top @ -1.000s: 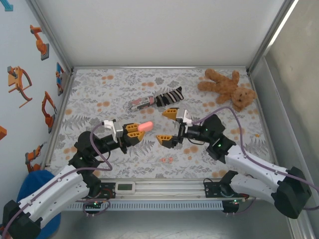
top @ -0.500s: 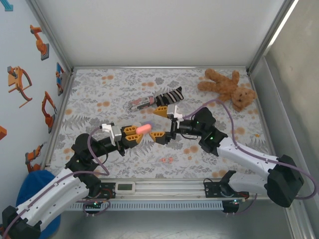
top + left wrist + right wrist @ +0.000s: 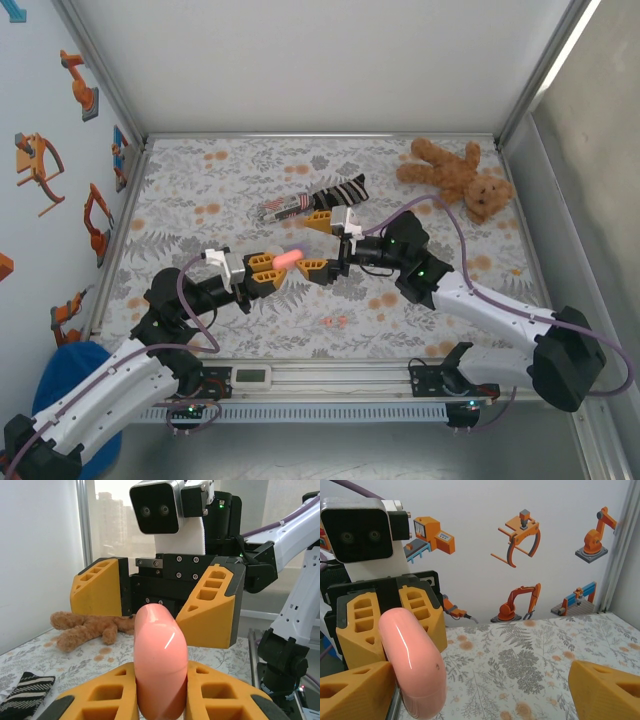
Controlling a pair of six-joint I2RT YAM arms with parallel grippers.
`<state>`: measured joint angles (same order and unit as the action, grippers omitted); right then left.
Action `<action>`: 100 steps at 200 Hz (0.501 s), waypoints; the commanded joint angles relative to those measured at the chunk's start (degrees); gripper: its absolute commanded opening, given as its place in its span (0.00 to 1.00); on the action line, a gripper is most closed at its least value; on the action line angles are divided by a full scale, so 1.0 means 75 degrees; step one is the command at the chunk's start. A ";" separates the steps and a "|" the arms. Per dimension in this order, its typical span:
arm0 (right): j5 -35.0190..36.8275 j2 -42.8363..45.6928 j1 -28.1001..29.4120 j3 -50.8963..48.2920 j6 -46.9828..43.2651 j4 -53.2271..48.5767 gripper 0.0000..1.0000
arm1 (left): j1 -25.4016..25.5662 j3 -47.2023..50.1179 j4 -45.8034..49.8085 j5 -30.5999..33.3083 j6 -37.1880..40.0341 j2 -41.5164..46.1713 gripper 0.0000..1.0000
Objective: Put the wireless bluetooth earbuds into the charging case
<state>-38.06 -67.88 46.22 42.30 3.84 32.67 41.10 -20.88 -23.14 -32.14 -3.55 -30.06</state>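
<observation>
Floral table [image 3: 200,190], right end effector [image 3: 316,246] nearer case [image 3: 288,257]

Lab cell: aluminium frame [image 3: 100,70], robot stickers [image 3: 38,165]

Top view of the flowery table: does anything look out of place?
Two tiny coral-red plastic earbuds lie loose on the table near the front, apart from the salmon-pink rounded case, which the left end effector grips. A brown teddy bear sprawls in the far right corner.

The charging case [image 3: 289,257] is sitting in the left gripper [image 3: 276,267], earbuds [image 3: 336,321] lying on the table [image 3: 200,190] to its near right.
</observation>
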 commanded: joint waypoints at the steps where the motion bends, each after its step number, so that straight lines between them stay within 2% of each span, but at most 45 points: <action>1: 0.0197 -0.0008 0.0038 0.0415 -0.0125 0.0031 0.88 | -0.0017 -0.0183 -0.0003 -0.0112 0.0196 0.0091 0.00; 100: 0.0586 0.0020 0.0037 0.0821 -0.0472 -0.0719 0.85 | -0.0016 -0.0235 0.0178 -0.0109 0.0262 0.0223 0.00</action>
<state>-35.92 -67.85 46.33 45.91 1.63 28.42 40.88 -20.88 -21.30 -31.33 -2.94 -29.47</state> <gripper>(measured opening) 0.848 0.215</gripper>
